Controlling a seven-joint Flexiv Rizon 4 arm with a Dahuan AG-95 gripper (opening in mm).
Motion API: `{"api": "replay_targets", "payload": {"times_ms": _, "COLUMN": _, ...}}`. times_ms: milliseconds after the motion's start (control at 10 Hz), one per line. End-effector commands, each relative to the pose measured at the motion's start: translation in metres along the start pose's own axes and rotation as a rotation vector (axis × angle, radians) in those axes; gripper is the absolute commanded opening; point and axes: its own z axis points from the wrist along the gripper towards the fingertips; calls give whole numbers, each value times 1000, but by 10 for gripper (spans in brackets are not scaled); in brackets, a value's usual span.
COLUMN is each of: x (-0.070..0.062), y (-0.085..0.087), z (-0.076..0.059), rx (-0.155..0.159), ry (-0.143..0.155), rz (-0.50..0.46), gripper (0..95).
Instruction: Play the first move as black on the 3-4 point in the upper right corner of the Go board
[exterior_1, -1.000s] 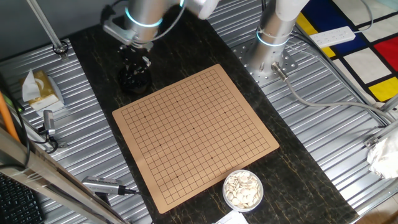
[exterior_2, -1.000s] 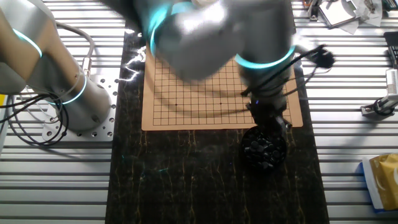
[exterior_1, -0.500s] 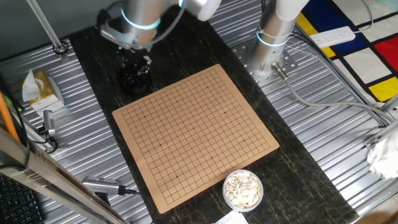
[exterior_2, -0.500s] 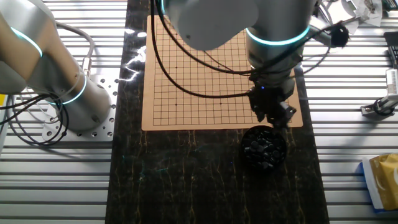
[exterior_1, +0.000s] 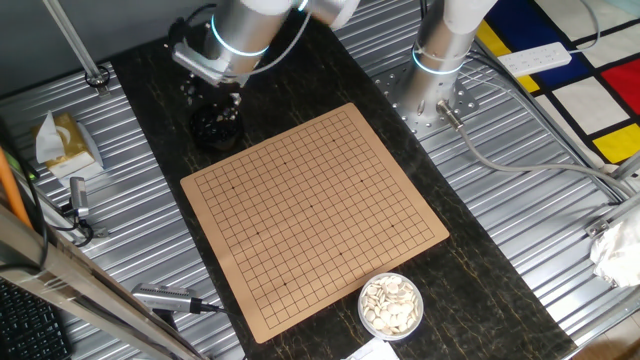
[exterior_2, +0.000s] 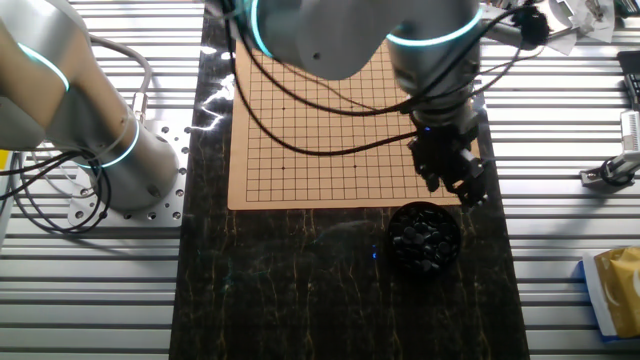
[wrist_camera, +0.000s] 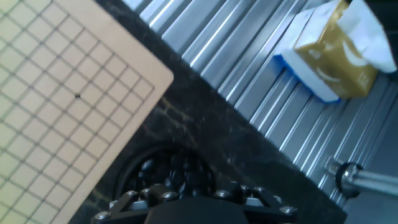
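The wooden Go board (exterior_1: 315, 215) lies on the dark mat with no stones on its grid; it also shows in the other fixed view (exterior_2: 350, 110) and the hand view (wrist_camera: 56, 93). A black bowl of black stones (exterior_1: 215, 125) stands just off the board's corner, seen also in the other fixed view (exterior_2: 425, 240) and the hand view (wrist_camera: 165, 174). My gripper (exterior_2: 458, 182) hangs a little above the bowl, near the board's edge. Its fingertips are dark and blurred. I cannot tell whether a single black stone is between them.
A bowl of white stones (exterior_1: 390, 305) stands at the board's opposite corner. A tissue box (exterior_1: 65, 140) lies on the ribbed metal table beside the mat. A second arm's base (exterior_1: 440, 60) stands behind the board. A tool (exterior_1: 165, 297) lies at the front left.
My gripper has risen a little higher above the bowl of black stones and shifted slightly toward the board's edge. The bowl and board have not moved.
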Motion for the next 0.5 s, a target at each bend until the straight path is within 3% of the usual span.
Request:
{"api": "replay_targets", "payload": {"times_ms": 100, "x": 1, "y": 0, "z": -4, "rx": -66, "ry": 54, "rz": 35, "gripper": 570}}
{"api": "replay_targets", "payload": {"times_ms": 300, "x": 0, "y": 0, "z": -6, "rx": -91, "ry": 85, "rz": 35, "gripper": 570}}
{"api": "replay_targets", "payload": {"times_ms": 400, "x": -1, "y": -1, "z": -6, "rx": -105, "ry": 89, "rz": 19, "gripper": 570}}
{"api": "replay_targets", "payload": {"times_ms": 500, "x": -4, "y": -1, "z": -6, "rx": -137, "ry": 73, "rz": 23, "gripper": 570}}
